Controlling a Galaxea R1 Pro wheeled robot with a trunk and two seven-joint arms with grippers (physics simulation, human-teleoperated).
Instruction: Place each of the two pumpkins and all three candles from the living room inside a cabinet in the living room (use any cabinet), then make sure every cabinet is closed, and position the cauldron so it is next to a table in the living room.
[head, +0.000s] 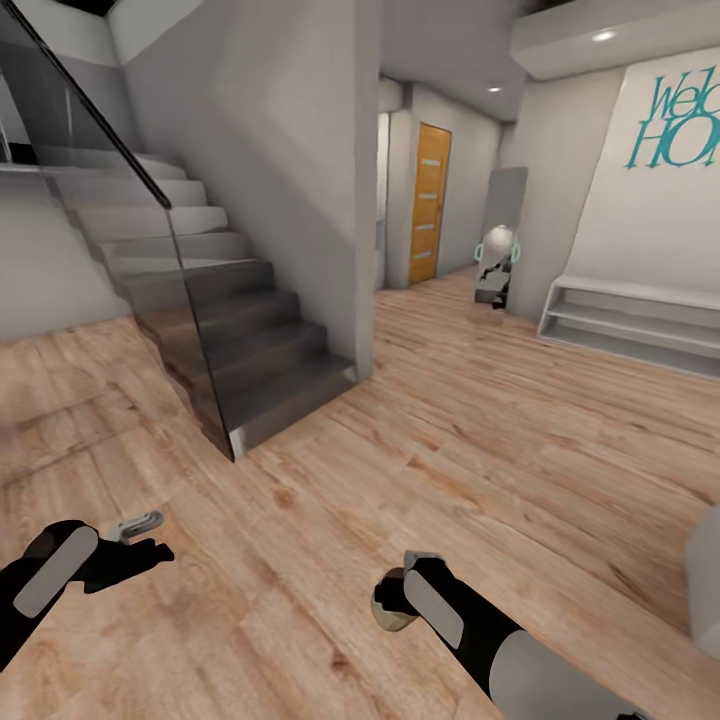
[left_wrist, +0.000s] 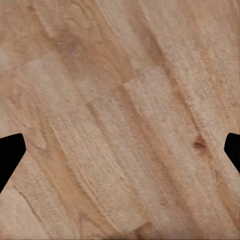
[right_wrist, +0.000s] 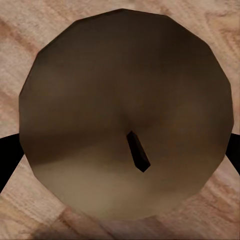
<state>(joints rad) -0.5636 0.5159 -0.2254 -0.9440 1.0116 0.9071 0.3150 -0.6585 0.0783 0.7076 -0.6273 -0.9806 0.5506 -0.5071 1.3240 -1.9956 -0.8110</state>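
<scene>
Teal lettering (head: 683, 125) stood on the white wall (head: 640, 220) above the low white shelf unit (head: 630, 320) in the head view. It was cut off at the picture's edge, reading "Wel" over "HO". Nothing else was legible.

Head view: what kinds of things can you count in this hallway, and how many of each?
Candle, held in the right gripper: 1
Staircase: 1
Orange door: 1
White shelf unit: 1
Robot grippers, with the left gripper: 2
Total: 6
</scene>
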